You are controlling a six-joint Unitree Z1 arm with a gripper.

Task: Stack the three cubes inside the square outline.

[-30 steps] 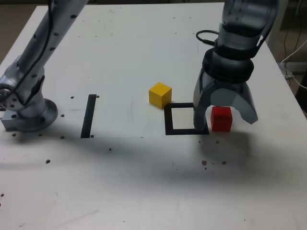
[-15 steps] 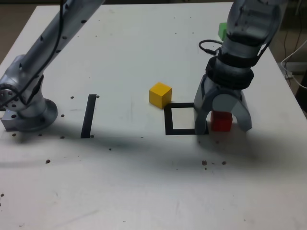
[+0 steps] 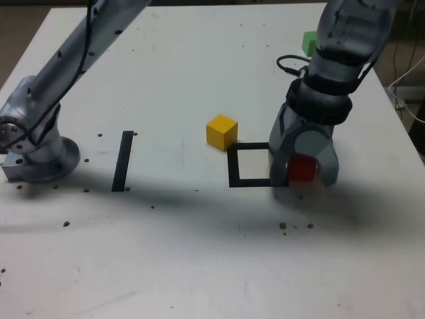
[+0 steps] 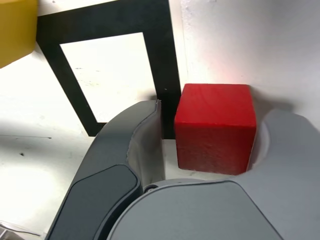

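we begin at the grey two-fingered gripper [image 3: 302,171], which points down at the table with its jaws partly drawn in around the small solid red cube [image 4: 216,127]. in the wrist view one jaw seems to touch the cube's side while a thin gap shows at the other, so we cannot say the cube is pinched yet; it looks to us like a grasp just closing. the red cube sits on the white tabletop [image 3: 199,252], just outside the flat black square outline with a white centre [image 3: 255,165], beside the border on the exterior view's right. one jaw stands on or over that border.

to do this step well, we judge the jaws should finish closing evenly on two opposite faces so the cube does not twist, then lift straight up before moving over the outline, keeping clear of the border and the neighbour.

moving outward, the small solid yellow cube [image 3: 222,131] rests near the outline's far corner on the exterior view's left, outside the frame. the small solid green cube [image 3: 308,42] is well apart at the far edge, partly hidden behind the arm. a straight black strip [image 3: 123,160] lies further to the exterior view's left, near the arm's base.

the outline is the only holder here, and its white centre holds nothing yet.
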